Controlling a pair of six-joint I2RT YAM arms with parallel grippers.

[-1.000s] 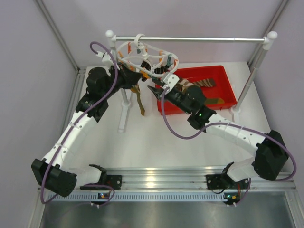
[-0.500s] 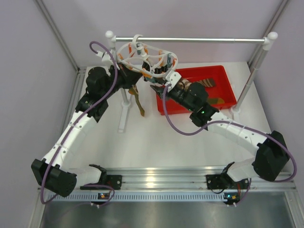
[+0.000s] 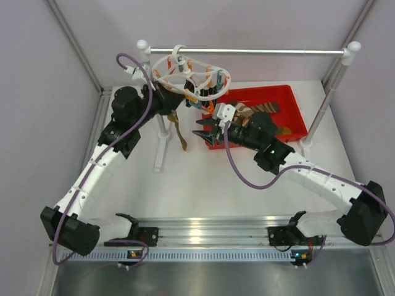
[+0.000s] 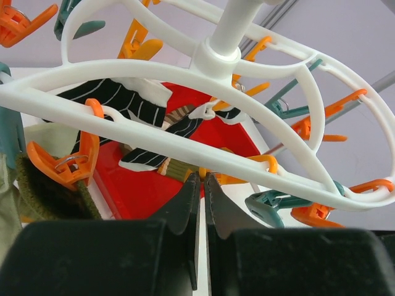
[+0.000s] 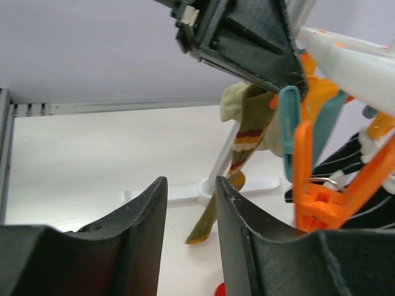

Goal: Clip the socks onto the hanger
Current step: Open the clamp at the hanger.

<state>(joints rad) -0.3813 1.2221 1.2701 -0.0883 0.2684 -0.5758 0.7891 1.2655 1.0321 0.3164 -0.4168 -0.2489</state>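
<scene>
The white oval hanger (image 3: 192, 77) hangs from the silver rail, with orange and teal clips around its ring. An olive striped sock (image 3: 179, 132) dangles from one clip at its left side; it also shows in the right wrist view (image 5: 247, 132). My left gripper (image 3: 171, 100) is up at the hanger's left edge, its jaws closed to a slit on an orange clip (image 4: 213, 174) under the ring (image 4: 185, 143). My right gripper (image 3: 204, 132) is open and empty, below the hanger, by the red tray's left end. More socks (image 3: 262, 108) lie in the tray.
The red tray (image 3: 295, 98) sits at the back right under the rail (image 3: 247, 52). The rail's white posts stand at left (image 3: 162, 132) and right (image 3: 321, 117), each on a flat foot. Grey walls close the sides and back.
My right gripper has drawn back from the hanger's clips, moving toward the front. My left gripper and the hanging sock have barely moved.
</scene>
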